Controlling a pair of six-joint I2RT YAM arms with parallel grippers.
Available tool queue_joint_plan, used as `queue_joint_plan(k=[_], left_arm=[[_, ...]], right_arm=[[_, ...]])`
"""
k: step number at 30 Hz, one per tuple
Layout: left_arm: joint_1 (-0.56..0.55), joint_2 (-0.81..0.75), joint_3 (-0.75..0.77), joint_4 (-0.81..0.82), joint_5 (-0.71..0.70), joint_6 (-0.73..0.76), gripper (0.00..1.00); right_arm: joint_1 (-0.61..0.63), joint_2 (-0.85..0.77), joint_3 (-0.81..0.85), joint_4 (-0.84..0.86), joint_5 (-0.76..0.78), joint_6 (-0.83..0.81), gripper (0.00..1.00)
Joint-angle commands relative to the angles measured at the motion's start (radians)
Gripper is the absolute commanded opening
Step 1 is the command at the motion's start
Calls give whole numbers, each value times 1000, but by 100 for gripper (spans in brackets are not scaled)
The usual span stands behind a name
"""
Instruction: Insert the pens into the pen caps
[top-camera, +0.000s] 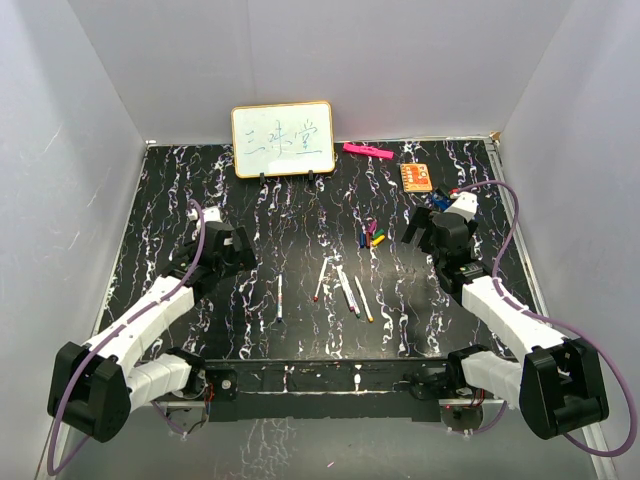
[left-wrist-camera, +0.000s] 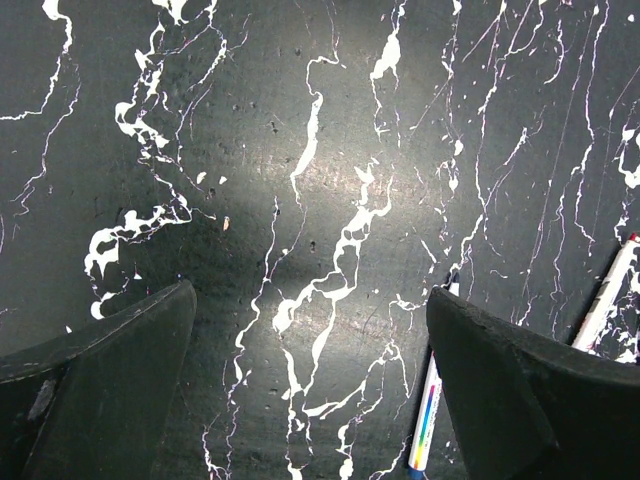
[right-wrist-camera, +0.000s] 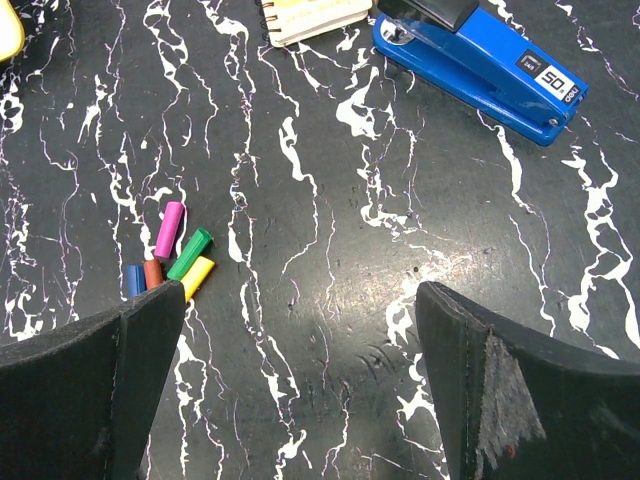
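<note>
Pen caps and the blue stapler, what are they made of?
The pen caps look like smooth coloured plastic, with a soft shine. The stapler seems to be glossy blue plastic too; the silvery part at its front is probably metal.

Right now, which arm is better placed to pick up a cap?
Right. The right pincer, open, sits just beside the cluster of small coloured plastic caps. The left pincer, also open, is farther off, nearer a thin white pen.

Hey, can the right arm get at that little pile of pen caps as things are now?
Probably yes. The right gripper hangs open just beside the pen caps, with only bare table between them; the blue stapler lies off on the other side.
</note>
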Motion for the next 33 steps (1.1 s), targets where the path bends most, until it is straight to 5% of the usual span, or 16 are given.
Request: queue_joint_plan(k=[1,16,33], left_arm=[[-3,-7,22,-4,-26,-44,99],[-85,49,121,-101,251,-72,99],[-357,344,292,-273,67,-96,99]], right_arm=[[4,-9,10,16,17,14,98],[4,26,28,-14,-26,116,98],[5,-19,2,-33,-69,133,98]])
